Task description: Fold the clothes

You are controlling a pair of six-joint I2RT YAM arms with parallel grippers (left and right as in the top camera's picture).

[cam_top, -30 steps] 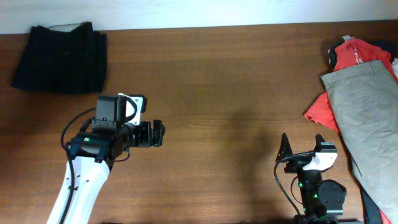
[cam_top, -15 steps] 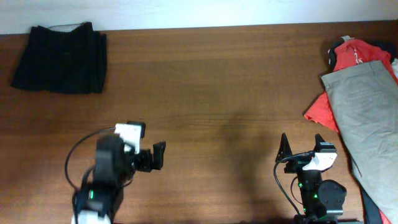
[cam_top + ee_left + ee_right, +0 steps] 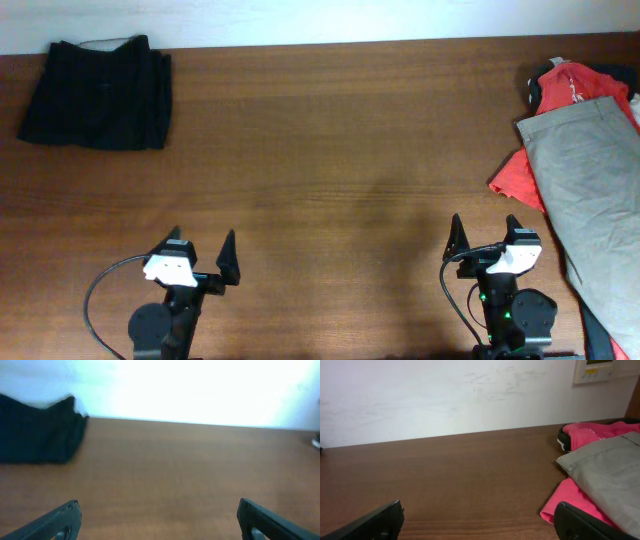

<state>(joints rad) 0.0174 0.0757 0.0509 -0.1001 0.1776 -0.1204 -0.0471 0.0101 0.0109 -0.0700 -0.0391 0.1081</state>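
Observation:
The black shorts lie folded in a compact bundle at the table's far left corner; they also show at the left in the left wrist view. My left gripper is open and empty at the near left edge of the table, far from the shorts. My right gripper is open and empty at the near right edge. In both wrist views only the two fingertips show at the bottom corners, wide apart over bare wood.
A pile of other clothes lies at the right edge: a grey garment over red fabric, with more red and dark cloth behind. It also shows in the right wrist view. A white wall runs along the table's far edge.
My left arm has drawn back from the middle left of the table to its near edge and now points forward. The right arm and the clothes have not moved.

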